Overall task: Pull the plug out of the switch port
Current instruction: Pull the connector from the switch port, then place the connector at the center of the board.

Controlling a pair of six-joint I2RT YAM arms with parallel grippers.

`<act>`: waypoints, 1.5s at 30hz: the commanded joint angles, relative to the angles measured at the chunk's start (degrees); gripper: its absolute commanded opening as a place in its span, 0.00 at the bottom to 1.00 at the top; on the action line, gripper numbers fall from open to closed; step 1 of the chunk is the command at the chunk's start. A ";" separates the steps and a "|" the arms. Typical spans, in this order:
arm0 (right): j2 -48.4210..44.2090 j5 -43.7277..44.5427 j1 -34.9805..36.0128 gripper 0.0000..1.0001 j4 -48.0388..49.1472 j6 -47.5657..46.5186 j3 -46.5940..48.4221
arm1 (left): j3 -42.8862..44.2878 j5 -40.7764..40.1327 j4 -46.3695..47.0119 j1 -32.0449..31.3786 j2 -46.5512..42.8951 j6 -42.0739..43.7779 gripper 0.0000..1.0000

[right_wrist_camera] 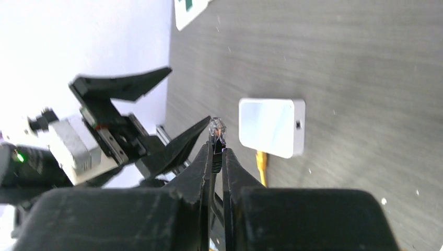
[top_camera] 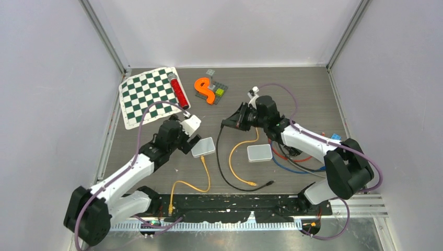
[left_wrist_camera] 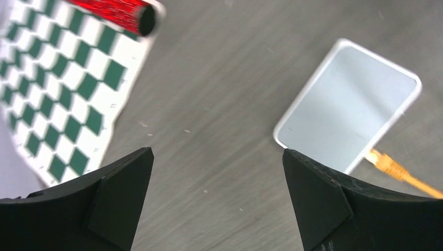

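Clamping right gripper (right_wrist_camera: 215, 152): jaws pressed together on the black plug (right_wrist_camera: 217, 129), clear tip poking past the fingertips, held above the table (top_camera: 303, 94), likely to plug that end into a switch port.
Black plug: between the right jaws, well apart from both boxes, right of and farther back than the left switch (left_wrist_camera: 347, 107).
Left gripper (left_wrist_camera: 217, 152): jaws wide apart, holding nothing, hovering just left of the left switch, probably placed to steady that box.
Yellow plug (left_wrist_camera: 385, 164): touching the left switch's near edge, apparently seated.
Right switch (top_camera: 259, 152): flat on the table, near the right arm.
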 commanded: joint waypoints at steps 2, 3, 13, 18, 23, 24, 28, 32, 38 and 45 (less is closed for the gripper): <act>0.03 6.48 -1.72 0.05 2.18 4.40 7.30 | -4.26 -14.21 15.55 0.38 -9.17 -8.01 1.00; 0.51 7.57 -2.05 0.05 2.21 4.77 8.44 | -5.01 -14.70 16.65 0.34 -10.39 -8.53 1.00; 12.08 10.68 -8.77 0.14 -2.24 2.84 13.89 | -4.27 -10.03 12.24 0.34 -12.45 -8.63 0.99; 12.95 11.87 -10.61 0.23 -1.88 0.36 13.01 | -2.75 -8.23 9.57 0.34 -9.97 -8.22 1.00; 14.40 8.64 -10.68 0.44 -10.30 -9.10 19.97 | -2.20 -4.60 9.54 0.34 -8.05 -8.43 1.00; 15.06 6.22 -10.55 0.46 -13.21 -10.53 21.25 | -2.14 -4.17 9.73 0.36 -7.66 -8.50 1.00; 12.35 3.95 -9.22 0.49 -16.64 -15.38 21.89 | -1.02 0.08 8.87 0.34 -5.20 -7.20 1.00; 8.63 -0.56 -7.37 0.49 -12.09 -13.16 14.98 | 0.62 6.88 6.40 0.49 -1.65 -4.40 1.00; 0.29 1.27 -3.20 0.47 -1.87 -5.10 -0.59 | 6.52 20.37 -3.12 0.69 8.60 4.65 1.00; -3.65 2.71 5.23 0.47 3.77 0.18 -10.41 | 11.47 18.62 -10.20 0.78 15.03 7.44 1.00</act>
